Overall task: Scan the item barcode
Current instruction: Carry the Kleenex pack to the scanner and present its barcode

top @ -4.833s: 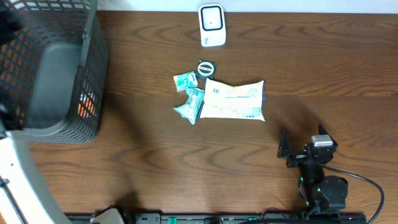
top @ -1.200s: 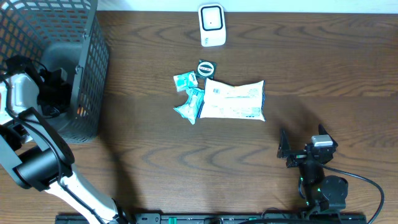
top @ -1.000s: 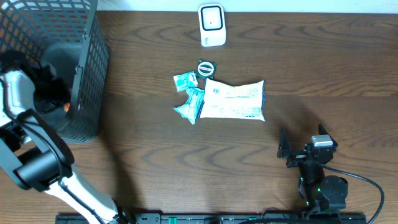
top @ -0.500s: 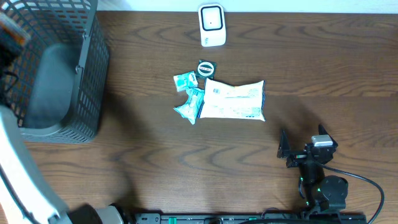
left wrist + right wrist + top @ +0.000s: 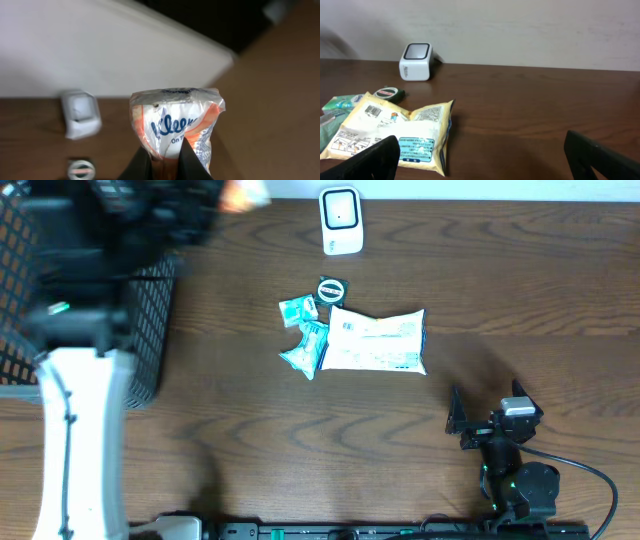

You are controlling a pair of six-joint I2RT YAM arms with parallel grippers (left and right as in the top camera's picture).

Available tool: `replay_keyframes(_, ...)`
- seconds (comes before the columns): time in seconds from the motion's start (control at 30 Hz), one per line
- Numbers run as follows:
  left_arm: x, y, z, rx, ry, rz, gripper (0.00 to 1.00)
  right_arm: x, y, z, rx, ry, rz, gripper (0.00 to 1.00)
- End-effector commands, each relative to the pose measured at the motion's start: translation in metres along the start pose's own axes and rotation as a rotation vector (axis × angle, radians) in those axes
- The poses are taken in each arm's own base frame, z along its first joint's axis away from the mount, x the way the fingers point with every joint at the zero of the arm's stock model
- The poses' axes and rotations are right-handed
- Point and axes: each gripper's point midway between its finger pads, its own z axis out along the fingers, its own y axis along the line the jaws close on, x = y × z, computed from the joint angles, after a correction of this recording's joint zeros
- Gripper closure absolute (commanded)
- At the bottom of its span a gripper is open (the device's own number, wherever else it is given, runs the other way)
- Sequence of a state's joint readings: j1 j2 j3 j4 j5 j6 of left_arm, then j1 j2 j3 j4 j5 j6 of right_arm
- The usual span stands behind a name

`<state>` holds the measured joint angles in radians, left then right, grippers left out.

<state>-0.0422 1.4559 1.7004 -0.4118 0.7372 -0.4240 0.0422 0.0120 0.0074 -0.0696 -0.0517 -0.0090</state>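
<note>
My left gripper (image 5: 166, 156) is shut on the lower end of a white and orange Kleenex tissue pack (image 5: 176, 122), which stands upright above its fingers. No barcode shows on the side facing me. Overhead, the pack (image 5: 243, 194) is a blur at the table's far edge, left of the white scanner (image 5: 340, 220). In the left wrist view the scanner (image 5: 80, 113) lies to the left of the pack. My right gripper (image 5: 487, 415) rests open near the front right with nothing in it; its fingers frame the right wrist view (image 5: 487, 152).
A dark mesh basket (image 5: 145, 330) stands at the far left, partly under my left arm. Mid-table lie a large white and yellow packet (image 5: 375, 340), two small teal packets (image 5: 303, 345) and a round tin (image 5: 331, 288). A wall runs behind the scanner (image 5: 415, 55).
My left arm has risen out of the basket with the tissue pack and swung right along the far edge toward the scanner. The right arm has not moved.
</note>
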Motion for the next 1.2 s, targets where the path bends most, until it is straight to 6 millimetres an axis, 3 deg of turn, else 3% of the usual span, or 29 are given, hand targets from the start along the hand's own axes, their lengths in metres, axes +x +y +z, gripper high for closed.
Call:
replay_keyframes(0.0,0.044,-0.015,0.053,0.030,0.121,0.051,0.92,0.000,-0.001,0.000,0.007,-0.001,-0.007,0.01)
replay_keyframes(0.27,0.120,0.020,0.137,-0.229,0.229,0.073,0.93,0.000,-0.001,0.000,0.007,-0.001,-0.007,0.01)
replay_keyframes(0.4,0.155,0.045,0.163,-0.364,0.266,0.106,0.92,0.000,-0.001,0.000,0.007,-0.001,-0.007,0.01)
replay_keyframes(0.6,0.209,0.061,0.200,-0.380,0.363,0.118,0.93,0.000,-0.001,0.000,0.007,-0.001,-0.007,0.01)
replay_keyframes(0.93,0.271,0.098,0.234,-0.415,0.460,0.106,0.88,0.000,-0.001,0.000,0.007,-0.001,-0.007,0.01)
replay_keyframes(1.17,0.280,0.107,0.247,-0.409,0.450,0.108,0.84,0.000,-0.001,0.000,0.007,-0.001,-0.007,0.01)
